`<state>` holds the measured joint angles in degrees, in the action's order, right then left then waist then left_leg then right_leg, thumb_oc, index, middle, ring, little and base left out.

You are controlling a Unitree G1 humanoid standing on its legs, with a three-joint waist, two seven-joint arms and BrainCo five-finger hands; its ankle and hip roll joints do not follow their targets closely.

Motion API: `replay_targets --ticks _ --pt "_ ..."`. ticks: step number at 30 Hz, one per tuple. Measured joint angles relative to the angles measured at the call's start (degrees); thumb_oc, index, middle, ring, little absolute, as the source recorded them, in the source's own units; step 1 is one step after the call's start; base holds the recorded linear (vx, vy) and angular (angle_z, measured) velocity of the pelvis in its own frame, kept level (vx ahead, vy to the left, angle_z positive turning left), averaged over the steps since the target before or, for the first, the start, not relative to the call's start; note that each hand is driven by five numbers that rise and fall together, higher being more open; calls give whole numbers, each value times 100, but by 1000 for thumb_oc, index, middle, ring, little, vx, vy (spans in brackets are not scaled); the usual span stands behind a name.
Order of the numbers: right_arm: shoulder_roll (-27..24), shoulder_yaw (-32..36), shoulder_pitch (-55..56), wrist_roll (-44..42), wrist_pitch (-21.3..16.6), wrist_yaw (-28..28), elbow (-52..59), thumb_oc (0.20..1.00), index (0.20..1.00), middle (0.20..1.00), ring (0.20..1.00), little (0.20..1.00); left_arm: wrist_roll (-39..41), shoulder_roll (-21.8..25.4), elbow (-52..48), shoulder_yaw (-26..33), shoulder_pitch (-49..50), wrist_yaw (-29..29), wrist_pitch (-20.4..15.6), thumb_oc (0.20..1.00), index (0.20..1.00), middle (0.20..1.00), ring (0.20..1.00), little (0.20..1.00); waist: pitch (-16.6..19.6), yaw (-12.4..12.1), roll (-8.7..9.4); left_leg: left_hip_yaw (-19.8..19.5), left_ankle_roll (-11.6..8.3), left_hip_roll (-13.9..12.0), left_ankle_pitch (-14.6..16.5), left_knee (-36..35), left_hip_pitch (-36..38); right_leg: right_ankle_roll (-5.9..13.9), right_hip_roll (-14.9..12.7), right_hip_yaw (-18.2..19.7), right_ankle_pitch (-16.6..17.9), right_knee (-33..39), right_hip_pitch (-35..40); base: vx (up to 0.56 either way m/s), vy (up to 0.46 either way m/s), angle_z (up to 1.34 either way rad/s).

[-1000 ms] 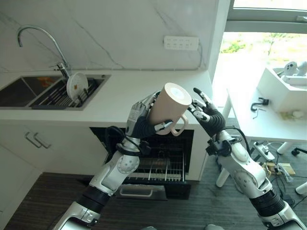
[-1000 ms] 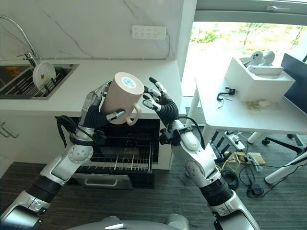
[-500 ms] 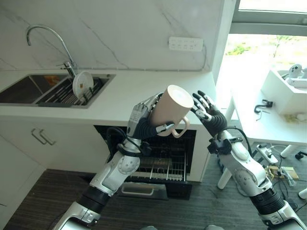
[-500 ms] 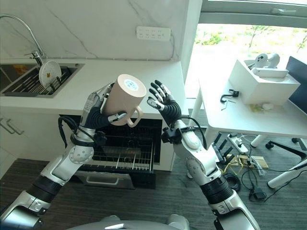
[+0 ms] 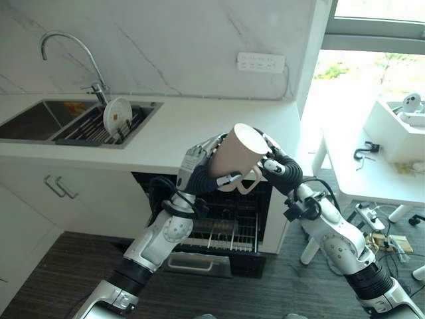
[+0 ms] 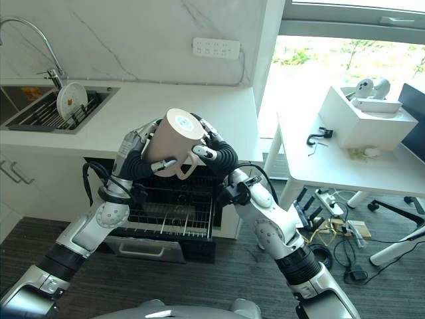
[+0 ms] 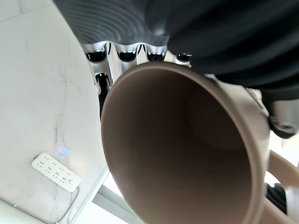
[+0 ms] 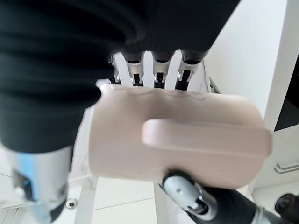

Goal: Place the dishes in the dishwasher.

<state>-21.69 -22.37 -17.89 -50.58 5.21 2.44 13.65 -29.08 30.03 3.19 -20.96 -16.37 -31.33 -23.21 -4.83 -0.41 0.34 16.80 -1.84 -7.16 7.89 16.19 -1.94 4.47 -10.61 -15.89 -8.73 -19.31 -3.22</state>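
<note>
Mug (image 5: 240, 154) in left hand (image 5: 196, 167), right hand (image 6: 216, 152) open around it — seemingly empty inside.

Matt beige ceramic mug (image 5: 240, 154), glossy marble-look wall (image 5: 166, 46), shiny metal faucet (image 5: 66, 46).

Right hand (image 6: 214, 151) now on mug (image 6: 174, 141) (fingers still open)

Two silver-grey jointed arms with black bands near the elbows. Left hand (image 5: 199, 169) and right hand (image 5: 279, 166): silver fingers, dark tips, dark ribbed covers over backs and wrists. Round silver caps at arm joints.
</note>
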Motion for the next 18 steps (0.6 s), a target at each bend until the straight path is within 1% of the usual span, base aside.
replay_targets --ticks 6,8,13,16,18 --pt "25 -130 -39 59 38 -201 -14 1000 1000 1000 1000 1000 -141 -1 0 -138 -27 -13 7 200 200 200 200 200 1 5 0 12 4 3 -3 8 -66 -3 0 15 3 -11 -76 0 0 0" --pt "146 -266 -258 78 42 -326 -251 1000 1000 1000 1000 1000 -149 -4 -6 -270 -86 -59 19 200 200 200 200 200 1 -3 0 11 4 4 -3 8 -61 -3 3 17 3 -9 -72 0 0 0" --pt "256 -301 -486 119 81 -486 -292 1000 1000 1000 1000 1000 -155 3 0 -316 -193 -216 158 200 200 200 200 200 0 -92 0 9 5 11 -3 8 -59 -4 -2 17 4 -10 -68 0 0 0" --pt "300 -367 -585 119 113 -598 -341 1000 1000 1000 1000 1000 -281 7 0 -350 -268 -330 329 200 200 200 200 200 0 -148 -1 0 6 20 -4 9 -61 -3 -11 11 4 -10 -61 0 0 0" --pt "471 -379 -672 120 177 -730 -531 1000 1000 1000 1000 1000 -322 17 82 -416 -359 -403 518 200 200 200 200 200 0 -144 0 -5 9 30 -5 9 -63 -3 -21 6 4 -13 -60 0 0 0"
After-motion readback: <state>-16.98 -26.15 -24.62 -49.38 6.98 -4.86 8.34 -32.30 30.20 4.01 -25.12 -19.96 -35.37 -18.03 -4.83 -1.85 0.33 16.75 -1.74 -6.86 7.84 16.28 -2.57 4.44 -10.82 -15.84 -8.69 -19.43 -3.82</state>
